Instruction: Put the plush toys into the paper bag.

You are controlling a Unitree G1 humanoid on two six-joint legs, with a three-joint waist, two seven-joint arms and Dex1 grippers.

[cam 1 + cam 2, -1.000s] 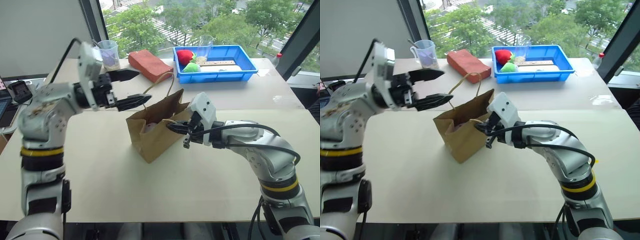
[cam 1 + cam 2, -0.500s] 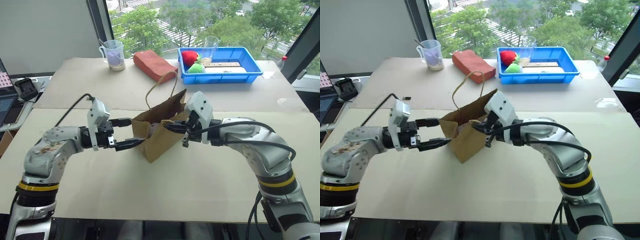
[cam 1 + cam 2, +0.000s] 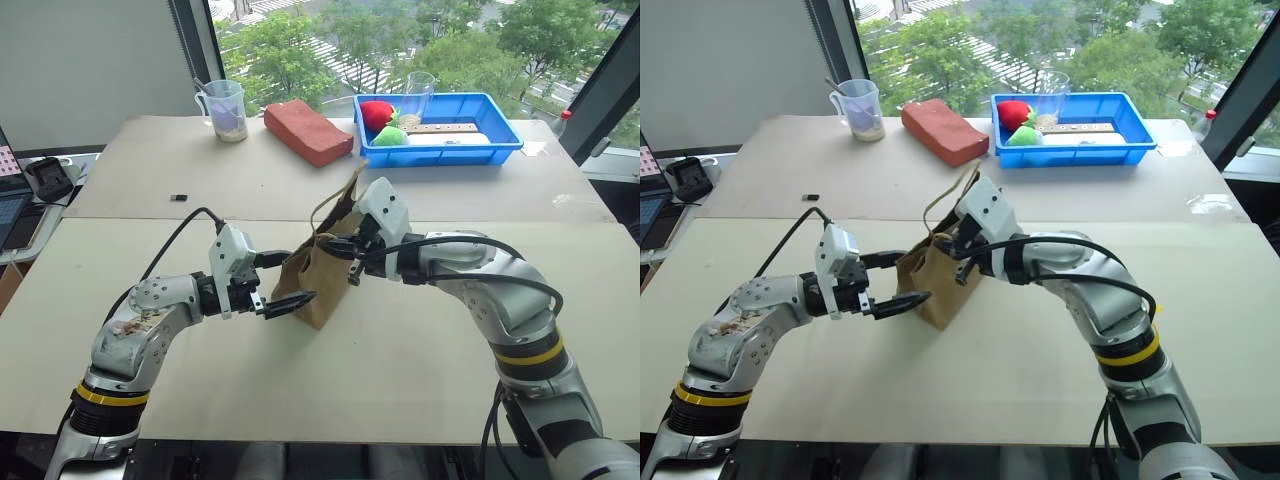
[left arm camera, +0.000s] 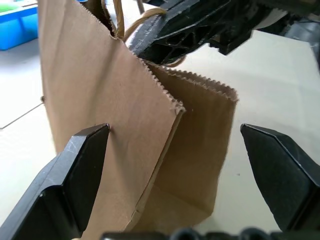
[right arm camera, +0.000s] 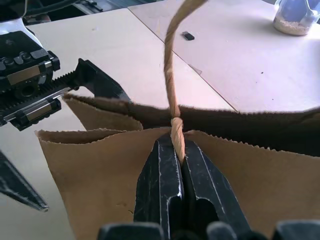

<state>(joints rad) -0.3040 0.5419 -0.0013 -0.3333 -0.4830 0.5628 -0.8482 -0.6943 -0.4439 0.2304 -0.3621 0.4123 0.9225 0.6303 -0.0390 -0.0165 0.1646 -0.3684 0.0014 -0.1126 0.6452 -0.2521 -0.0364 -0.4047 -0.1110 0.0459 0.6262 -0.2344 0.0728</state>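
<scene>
Your right gripper (image 5: 181, 172) is clamped tight on the rim of the paper bag (image 3: 322, 272), its two black fingers (image 5: 160, 180) pressed together right at the knot where a tan cord handle (image 5: 172, 85) rises from the paper. Your left gripper (image 3: 902, 282) stands spread wide and level, straddling the bag's near end: one finger sits on each side of the folded corner, the paper between them, and whether either finger touches it you cannot tell. The bag stands upright on the pale table (image 3: 400, 350), directly between your two grippers, its mouth pinched narrow. What lies inside is hidden from you. Well beyond the right gripper, at the table's far edge, sit a blue tray (image 3: 490, 148), a reddish-brown block (image 3: 307, 131) and a clear measuring cup (image 3: 227, 108).
</scene>
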